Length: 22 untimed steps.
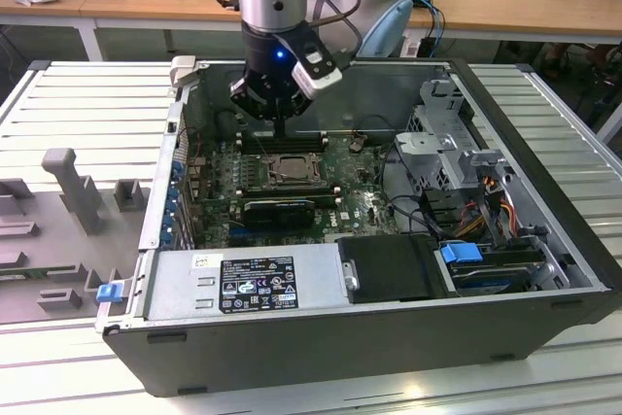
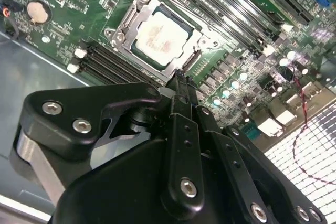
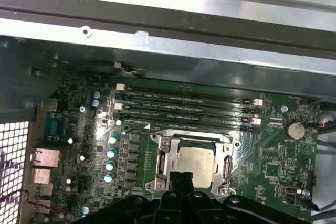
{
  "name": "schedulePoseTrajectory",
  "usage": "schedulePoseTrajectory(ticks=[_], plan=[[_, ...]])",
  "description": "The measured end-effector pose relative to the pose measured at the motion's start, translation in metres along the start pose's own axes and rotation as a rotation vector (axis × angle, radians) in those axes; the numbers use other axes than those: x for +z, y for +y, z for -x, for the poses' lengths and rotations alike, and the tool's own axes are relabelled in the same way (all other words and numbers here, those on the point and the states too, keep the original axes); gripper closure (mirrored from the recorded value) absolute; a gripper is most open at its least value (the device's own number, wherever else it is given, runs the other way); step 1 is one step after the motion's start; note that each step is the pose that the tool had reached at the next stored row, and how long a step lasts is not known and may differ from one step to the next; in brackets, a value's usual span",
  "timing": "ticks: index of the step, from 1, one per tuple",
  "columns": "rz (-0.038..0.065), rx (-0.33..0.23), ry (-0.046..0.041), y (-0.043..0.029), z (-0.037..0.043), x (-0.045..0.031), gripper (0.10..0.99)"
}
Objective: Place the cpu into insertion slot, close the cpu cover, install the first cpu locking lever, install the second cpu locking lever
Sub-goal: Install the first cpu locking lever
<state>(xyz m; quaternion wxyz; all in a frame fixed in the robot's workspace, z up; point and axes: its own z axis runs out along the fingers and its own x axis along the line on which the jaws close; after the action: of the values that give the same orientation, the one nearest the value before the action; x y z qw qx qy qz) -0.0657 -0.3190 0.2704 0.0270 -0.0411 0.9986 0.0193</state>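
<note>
The cpu [image 2: 160, 35] shows its pale silvery face inside the insertion slot [image 1: 289, 170] on the green board, also seen as the cpu [image 3: 197, 161] in the first wrist view. The cpu cover [image 2: 195, 39] lies flat as a metal frame around the chip, its window showing the chip's face. My gripper [image 2: 181, 78] hovers just above the socket's edge on the memory-slot side, its fingers pressed together with nothing between them. In the exterior view my gripper [image 1: 282, 133] points straight down over the far rim of the socket. How the locking levers stand I cannot tell.
Long black memory slots [image 3: 186, 109] run beside the socket. A black card [image 1: 280, 209] lies in front of it. The power supply [image 1: 248, 284], a drive cage [image 1: 447, 143] and cables sit inside the open case, whose metal walls [image 1: 321, 85] ring the board.
</note>
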Motion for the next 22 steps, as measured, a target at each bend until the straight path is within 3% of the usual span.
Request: schedulePoseTrajectory(ticks=[2, 7, 13, 17, 22], plan=[[-0.001, 0.017, -0.0007, 0.0001, -0.0018, 0.0004, 0.98], [-0.001, 0.018, -0.0007, 0.0013, -0.0164, 0.0013, 0.98], [-0.001, 0.018, -0.0008, 0.0046, -0.0405, 0.0043, 0.98], [-0.001, 0.018, -0.0007, 0.0096, -0.0487, 0.0058, 0.98], [-0.001, 0.018, -0.0008, 0.0161, -0.0531, 0.0078, 0.98]])
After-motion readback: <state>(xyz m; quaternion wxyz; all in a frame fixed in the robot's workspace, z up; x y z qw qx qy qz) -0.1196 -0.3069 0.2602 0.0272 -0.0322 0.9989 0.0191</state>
